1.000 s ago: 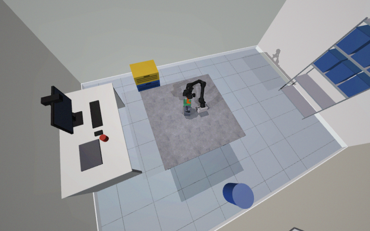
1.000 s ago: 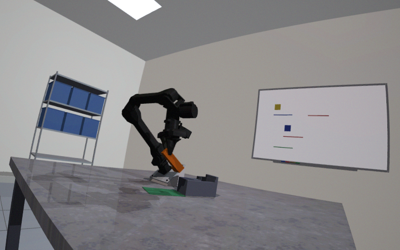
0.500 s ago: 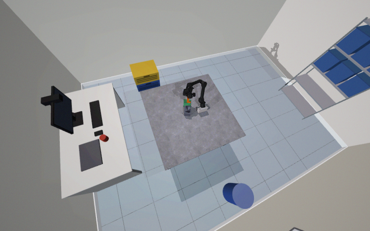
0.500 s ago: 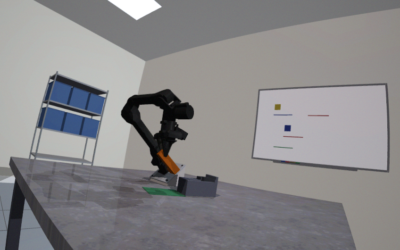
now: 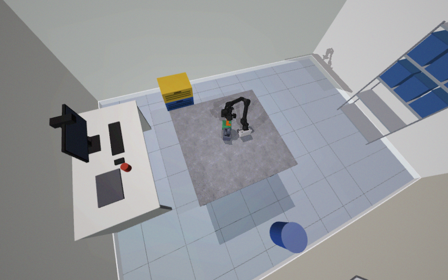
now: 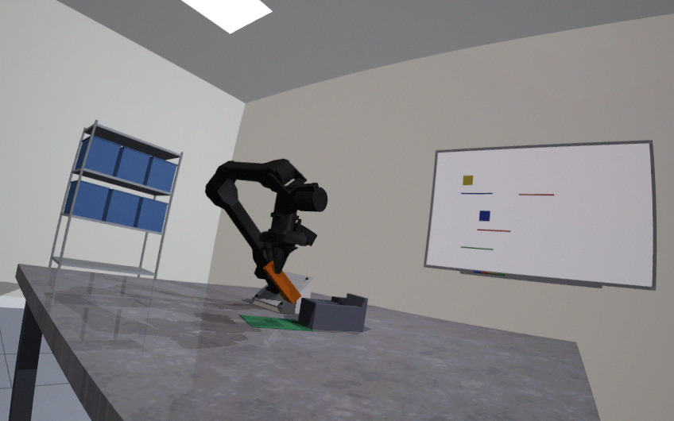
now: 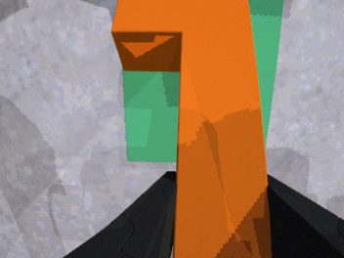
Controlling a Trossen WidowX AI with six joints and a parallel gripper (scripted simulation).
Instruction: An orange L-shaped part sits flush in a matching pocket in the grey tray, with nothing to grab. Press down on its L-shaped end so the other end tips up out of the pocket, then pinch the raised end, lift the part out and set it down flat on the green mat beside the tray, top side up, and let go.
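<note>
The orange L-shaped part hangs in the air above the green mat. It is steeply tilted, its L-shaped end low on the tray side, and its plain end up in the fingers. My gripper is shut on the part's plain end, one finger on each side. The grey tray stands beside the mat. In the exterior view the part's low end appears just left of the tray's top edge; whether they touch is unclear. The fingertips are partly hidden.
The tray's raised end wall is on the side away from the mat. The arm's pale base stands beside the tray on the grey table.
</note>
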